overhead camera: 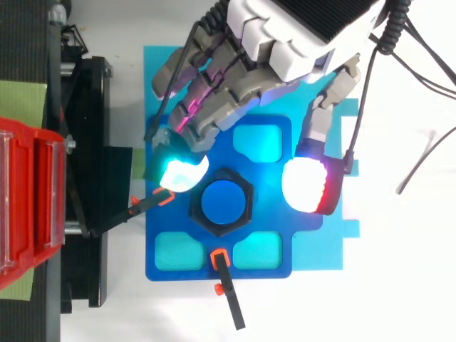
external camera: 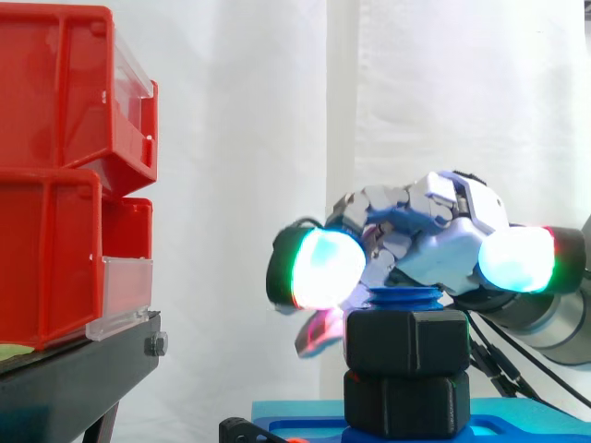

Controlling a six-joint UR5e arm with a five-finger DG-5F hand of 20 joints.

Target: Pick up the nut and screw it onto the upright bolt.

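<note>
1. Red bins (external camera: 55, 175) are stacked on a black stand (external camera: 83, 369) along the desk's (overhead camera: 399, 285) left edge.
2. A dark blue plate (overhead camera: 285, 235) lies flat on a lighter blue sheet (overhead camera: 324, 249) near the middle of the desk, just right of the stand.
3. One black clamp (overhead camera: 117, 221) with an orange tip reaches from the stand onto the plate's left edge. A second clamp (overhead camera: 231, 303) grips the plate's near edge.
4. From above, a black hexagonal nut (overhead camera: 246, 203) sits at the plate's centre, ringed round the upright blue bolt (overhead camera: 222, 203).
5. In the side view two black nuts are stacked on the bolt. The upper nut (external camera: 406, 341) rests on the lower nut (external camera: 406, 406), and the bolt's blue top shows just above them.
6. The robot hand (overhead camera: 285, 43) hangs over the far half of the plate with its fingers bent downwards and spread.
7. A cyan-glowing pad (overhead camera: 178, 171) sits just beside the nut's far-left corner. A white and red pad (overhead camera: 310, 185) sits apart from it on the right.
8. From the side, both of these pads are level with the bolt's top, above the upper nut, and grip nothing.
9. A magenta pad (external camera: 319, 334) hangs lower, close to the upper nut's left face. Whether it touches cannot be told.
</note>
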